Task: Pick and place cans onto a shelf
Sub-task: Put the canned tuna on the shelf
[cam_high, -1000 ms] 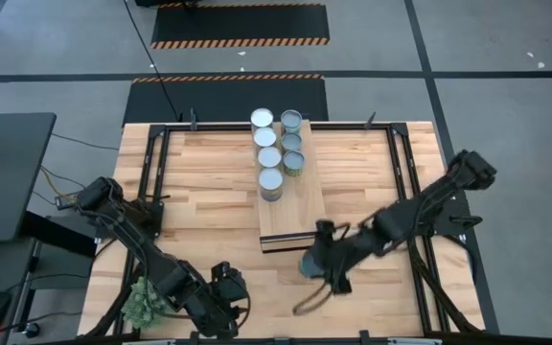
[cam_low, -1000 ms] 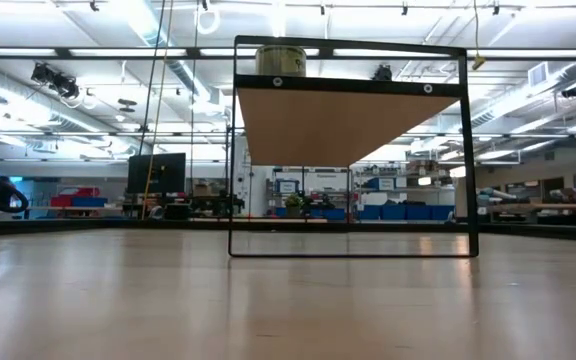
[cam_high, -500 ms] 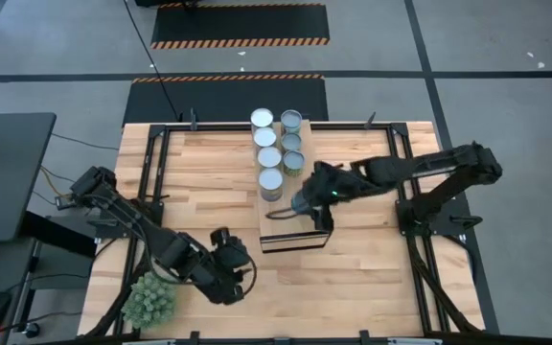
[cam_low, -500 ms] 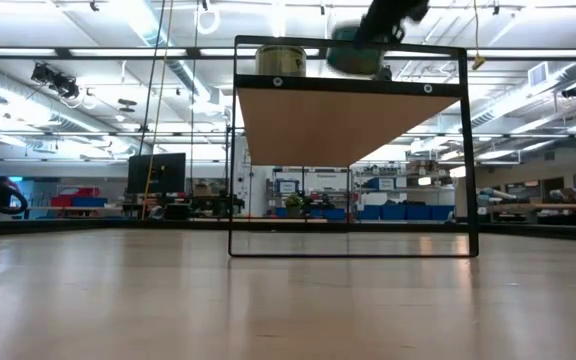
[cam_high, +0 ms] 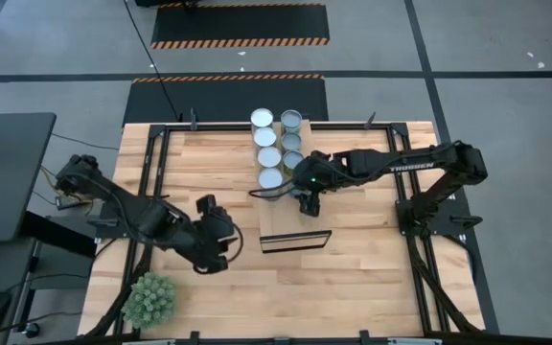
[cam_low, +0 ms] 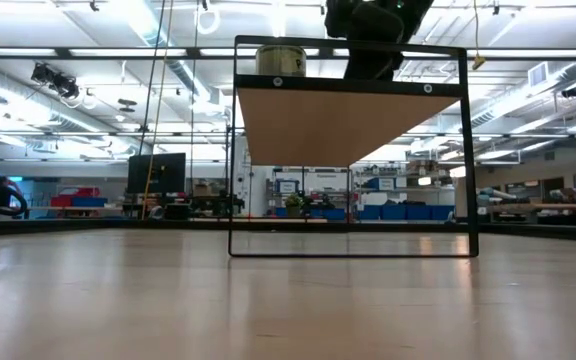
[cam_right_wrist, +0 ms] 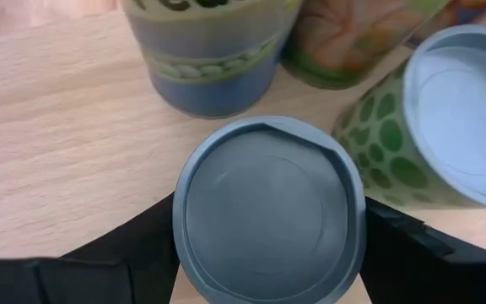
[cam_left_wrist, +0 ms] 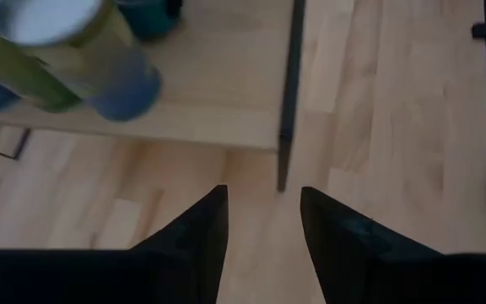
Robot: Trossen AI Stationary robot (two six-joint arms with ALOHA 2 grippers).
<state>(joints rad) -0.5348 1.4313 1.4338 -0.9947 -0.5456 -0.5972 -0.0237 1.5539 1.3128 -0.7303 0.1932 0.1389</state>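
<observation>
Right pincer (cam_right_wrist: 268,253) clamped on can (cam_right_wrist: 268,207), body hidden; left pincer (cam_left_wrist: 260,221) apart, empty.

Wooden table (cam_high: 199,163) under shelf (cam_high: 300,206) with perhaps seven cans (cam_high: 269,158)

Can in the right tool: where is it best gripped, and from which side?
Across its round side wall near the top, coming from above. The can stands upright with other cans crowding one side, so the right tool pinches the two free sides.
</observation>
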